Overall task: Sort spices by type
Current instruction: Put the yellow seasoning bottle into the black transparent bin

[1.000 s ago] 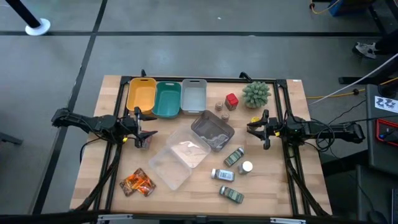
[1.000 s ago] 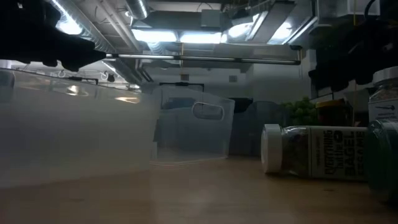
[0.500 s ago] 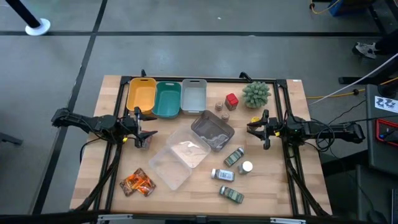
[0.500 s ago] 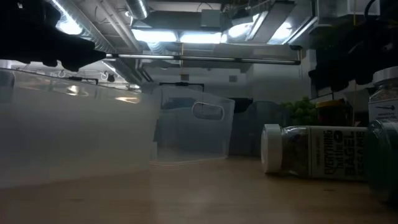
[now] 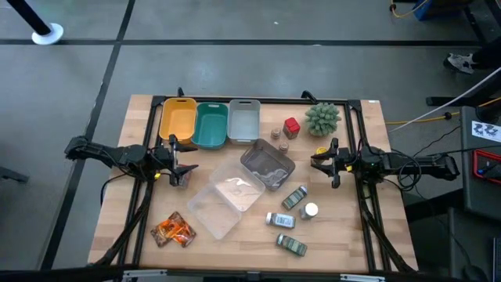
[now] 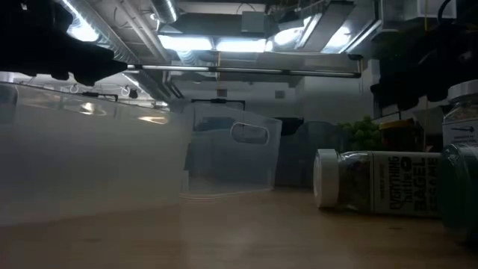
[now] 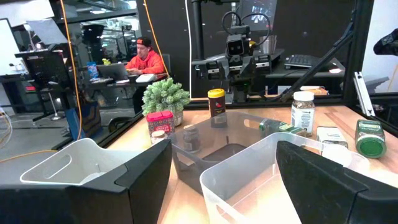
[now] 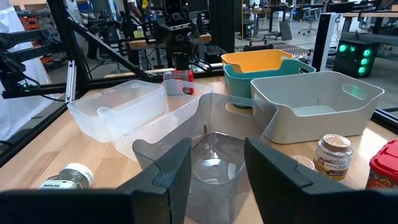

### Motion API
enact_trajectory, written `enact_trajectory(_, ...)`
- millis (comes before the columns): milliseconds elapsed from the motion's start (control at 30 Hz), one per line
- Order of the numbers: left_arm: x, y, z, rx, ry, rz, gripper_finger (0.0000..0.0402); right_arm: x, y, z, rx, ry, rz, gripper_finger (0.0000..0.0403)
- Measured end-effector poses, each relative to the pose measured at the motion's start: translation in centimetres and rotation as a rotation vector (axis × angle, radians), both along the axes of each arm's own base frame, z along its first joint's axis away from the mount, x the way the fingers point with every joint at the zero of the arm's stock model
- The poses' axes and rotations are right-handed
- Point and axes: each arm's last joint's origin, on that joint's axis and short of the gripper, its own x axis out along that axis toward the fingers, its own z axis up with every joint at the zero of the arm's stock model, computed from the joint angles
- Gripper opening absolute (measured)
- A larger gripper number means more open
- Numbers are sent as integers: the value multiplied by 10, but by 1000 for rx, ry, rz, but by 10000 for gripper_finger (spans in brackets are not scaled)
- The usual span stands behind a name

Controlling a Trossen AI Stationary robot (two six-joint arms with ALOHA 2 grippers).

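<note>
Left arm reaches in level from the table's (image 5: 117, 227) left edge; left gripper (image 5: 182, 162) hovers above the wood over the left half of the table, fingers (image 7: 143, 177) parted. Right arm mirrors it from the table's right edge; right gripper (image 5: 322, 161) hovers over the right half, fingers (image 8: 166, 168) spread apart. Both grippers face each other across the table's middle, holding nothing

1. Orange foil packets (image 5: 173, 230) lie crinkled at the worktop's front left.
2. A red cube (image 5: 292, 126) sits beside two tiny brown jars (image 5: 279, 137) near the back.
3. Green-labelled jars (image 5: 294, 197) and a white-capped bottle (image 5: 280, 220) lie tipped at front right.
4. A yellow-lidded jar (image 5: 321, 151) stands upright.
</note>
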Motion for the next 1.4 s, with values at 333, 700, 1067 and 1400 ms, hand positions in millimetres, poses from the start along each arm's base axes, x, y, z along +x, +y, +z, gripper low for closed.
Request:
enact_trajectory(333,0,0,0,0,0,0,274,0,-1,0,61,-9,-45,150)
enact_trajectory(700,0,0,0,0,0,0,274,0,-2,3,71,-36,-65,150)
enact_trajectory(1067,0,0,0,0,0,0,274,0,-2,4,139,-50,-73,173)
enact_trajectory(1400,0,0,0,0,0,0,274,0,-4,5,157,-62,-145,232)
